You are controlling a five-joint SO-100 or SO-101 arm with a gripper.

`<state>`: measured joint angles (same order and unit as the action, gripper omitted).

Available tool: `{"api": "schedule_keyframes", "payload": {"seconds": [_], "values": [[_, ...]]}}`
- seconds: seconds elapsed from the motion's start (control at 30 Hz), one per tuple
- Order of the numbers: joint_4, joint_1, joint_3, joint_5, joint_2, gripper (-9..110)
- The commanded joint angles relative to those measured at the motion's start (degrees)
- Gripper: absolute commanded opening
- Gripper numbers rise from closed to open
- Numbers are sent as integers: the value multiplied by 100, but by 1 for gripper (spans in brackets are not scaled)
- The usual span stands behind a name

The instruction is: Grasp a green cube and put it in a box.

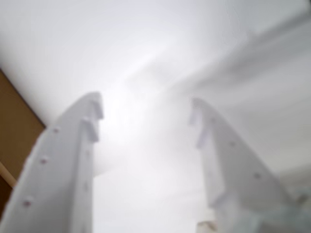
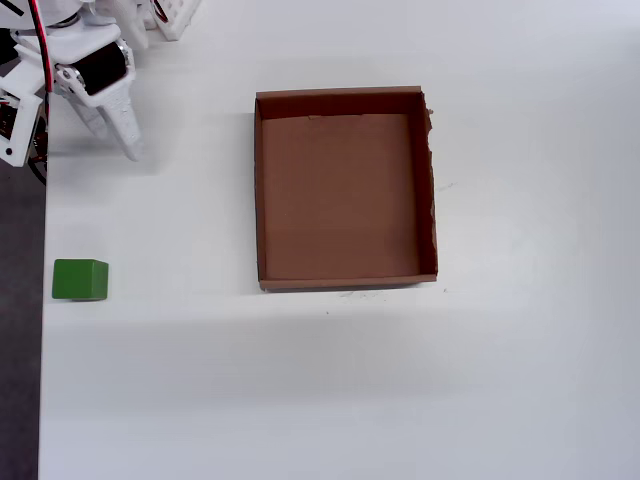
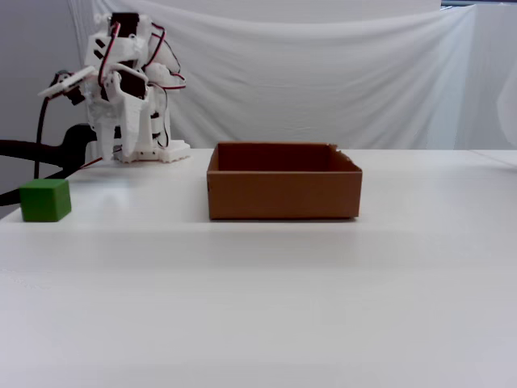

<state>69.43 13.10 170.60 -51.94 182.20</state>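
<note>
The green cube [image 2: 80, 279] sits on the white table close to its left edge in the overhead view, and at the far left in the fixed view [image 3: 44, 200]. The brown cardboard box [image 2: 345, 96] stands empty in the table's middle, well to the right of the cube; it also shows in the fixed view [image 3: 283, 194]. My gripper [image 2: 115, 140] hangs folded near the arm's base at the top left, fingers pointing down, well away from the cube. In the wrist view the gripper [image 1: 146, 109] is open and empty; the cube is out of that view.
The table's left edge [image 2: 42, 300] runs just beside the cube, with dark floor beyond. The arm's base [image 3: 149, 149] stands at the back left. A white cloth [image 3: 323, 73] hangs behind the table. A blurred brown surface [image 1: 14, 126] shows at the wrist view's left.
</note>
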Motion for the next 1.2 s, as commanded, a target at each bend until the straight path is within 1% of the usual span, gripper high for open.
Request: {"api": "schedule_keyframes", "payload": {"seconds": [0.0,0.33,0.4,0.63,0.8,1.07,1.17], "values": [[97,44,-26,53,26,22],[97,53,-26,53,26,22],[79,290,-26,53,-9,22],[-431,413,-132,53,-703,22],[-510,457,-747,0,-1178,22],[-861,519,-2083,-35,-2698,26],[-1063,562,-2496,-633,-3322,26]]}}
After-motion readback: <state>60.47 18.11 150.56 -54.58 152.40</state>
